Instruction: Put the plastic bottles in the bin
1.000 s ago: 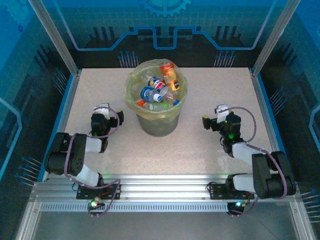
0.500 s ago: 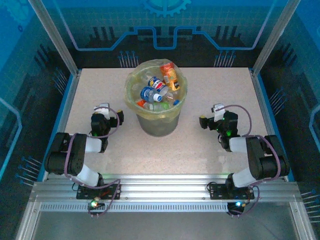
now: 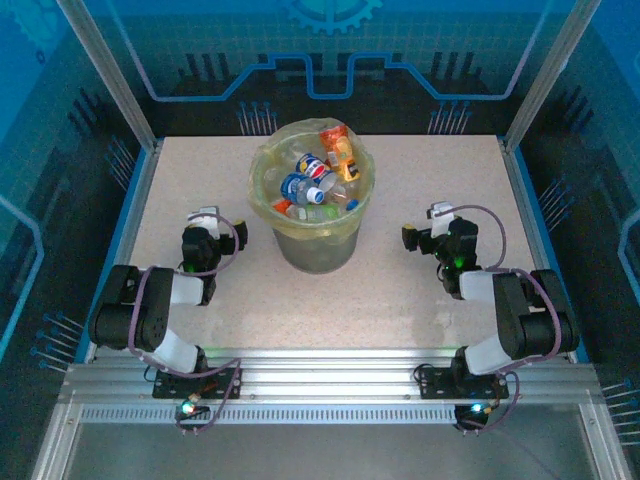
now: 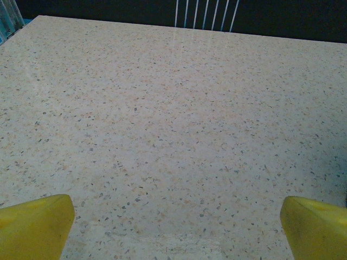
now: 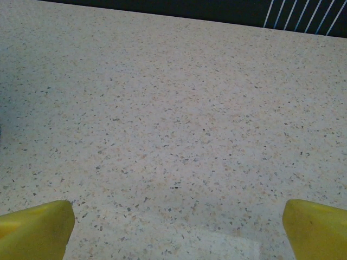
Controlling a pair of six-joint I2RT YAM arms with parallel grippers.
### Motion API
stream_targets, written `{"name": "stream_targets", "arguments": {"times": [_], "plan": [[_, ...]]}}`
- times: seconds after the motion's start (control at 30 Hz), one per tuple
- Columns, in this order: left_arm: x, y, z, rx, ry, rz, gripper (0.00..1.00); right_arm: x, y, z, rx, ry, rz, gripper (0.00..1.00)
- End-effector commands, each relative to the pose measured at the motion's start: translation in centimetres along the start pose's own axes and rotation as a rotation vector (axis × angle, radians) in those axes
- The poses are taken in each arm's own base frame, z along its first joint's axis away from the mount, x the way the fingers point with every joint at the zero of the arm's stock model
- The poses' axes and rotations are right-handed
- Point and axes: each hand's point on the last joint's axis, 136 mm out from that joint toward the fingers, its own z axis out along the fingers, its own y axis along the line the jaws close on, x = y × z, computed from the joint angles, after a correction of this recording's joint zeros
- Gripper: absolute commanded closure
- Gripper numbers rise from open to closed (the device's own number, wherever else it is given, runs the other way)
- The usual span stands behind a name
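1. The large round translucent yellow-green plastic bin (image 3: 262, 178), lined with a thin bag, stood on the speckled beige tabletop (image 3: 420, 170) near the middle of its far edge.
2. The small plastic bottles (image 3: 312, 180) lay heaped inside it. Red, orange and blue-red labels showed on top, but the bottles lower down blurred behind the cloudy wall and could not be counted.
3. The left gripper (image 3: 205, 222) sat low near the tabletop's left edge, apart from the bin. From above its jaws were too small to read.
4. In its wrist view, the yellow fingertips (image 4: 35, 225) were cut off at the bottom corners. They were spread wide over bare tabletop and grasped nothing.
5. The right gripper (image 3: 425, 225) sat beyond the bin toward the right edge. Its yellow fingertips (image 5: 35, 227) were likewise cropped, released and empty.
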Motion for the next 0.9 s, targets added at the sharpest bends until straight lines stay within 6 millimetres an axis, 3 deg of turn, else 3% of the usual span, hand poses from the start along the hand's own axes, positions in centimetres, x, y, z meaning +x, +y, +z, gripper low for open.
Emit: {"name": "stream_targets", "arguments": {"times": [0.0,0.87], "plan": [[-0.76,-0.11,0.20,0.013,-0.020,-0.011,0.01,-0.33,-0.67,0.26,0.027,-0.004,0.013,0.00],[-0.71,-0.41,0.27,0.025,-0.014,-0.004,0.01,-0.31,-0.61,0.26,0.029,-0.003,0.009,0.00]]}}
